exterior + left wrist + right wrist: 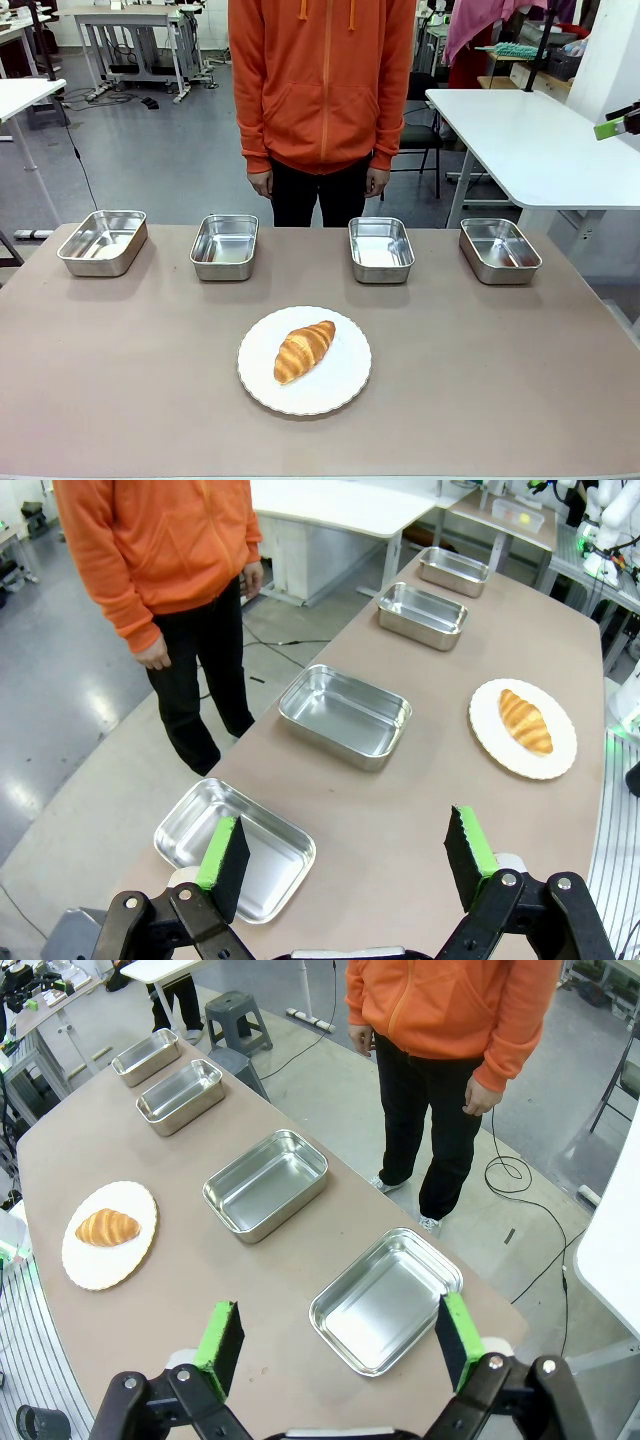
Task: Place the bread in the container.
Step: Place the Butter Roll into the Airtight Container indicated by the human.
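Table (100, 400) far edge holds one row: left-end container (102, 242), left-middle container (223, 246), right-middle container (381, 249), right-end container (499, 250). Plate (345, 385) sits nearer, before the two middle ones (bread (304, 350) on it). Person (322, 90) stands behind table, centre.

The left tool (345, 822) and right tool (337, 1307) have black linked fingers (236, 868), silver pivot screws (501, 879) and green pads (214, 855). The person (322, 90) wears an orange drawstring hoodie (322, 120) and black trousers (320, 198).

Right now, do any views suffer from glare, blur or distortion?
Front view: sharp, evenly lit, mild glare inside the steel trays. Left wrist view: wide-angle stretch, nearest tray looks much bigger than the farthest. Right wrist view: same stretch, table edge looks curved, nothing blurred.
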You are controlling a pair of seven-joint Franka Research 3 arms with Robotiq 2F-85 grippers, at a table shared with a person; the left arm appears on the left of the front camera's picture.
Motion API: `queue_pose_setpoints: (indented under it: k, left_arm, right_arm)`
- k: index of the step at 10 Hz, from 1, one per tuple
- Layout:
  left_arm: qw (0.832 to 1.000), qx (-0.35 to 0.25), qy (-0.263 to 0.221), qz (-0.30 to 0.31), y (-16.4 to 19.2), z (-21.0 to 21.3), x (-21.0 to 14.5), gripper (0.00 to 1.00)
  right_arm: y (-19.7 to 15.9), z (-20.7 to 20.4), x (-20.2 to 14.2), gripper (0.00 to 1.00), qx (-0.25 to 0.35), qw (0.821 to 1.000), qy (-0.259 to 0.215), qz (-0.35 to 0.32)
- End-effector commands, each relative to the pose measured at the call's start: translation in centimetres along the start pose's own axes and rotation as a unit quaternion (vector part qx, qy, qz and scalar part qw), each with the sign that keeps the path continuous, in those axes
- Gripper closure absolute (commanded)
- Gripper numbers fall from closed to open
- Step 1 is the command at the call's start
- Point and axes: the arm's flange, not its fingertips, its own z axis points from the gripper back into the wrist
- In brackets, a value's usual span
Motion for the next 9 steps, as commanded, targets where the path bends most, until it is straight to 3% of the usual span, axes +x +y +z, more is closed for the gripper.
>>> queue_pose_setpoints:
  k: [1,9]
  left_arm:
    - [1.0,0.0,-0.003,-0.006,-0.11,0.11,0.13,0.0]
    - [1.0,0.0,-0.003,-0.006,-0.11,0.11,0.13,0.0]
  right_arm:
    - [0.07,-0.05,0.24,0.0,0.002,1.0,-0.011,0.001]
    - [0.07,-0.05,0.24,0.0,0.002,1.0,-0.011,0.001]
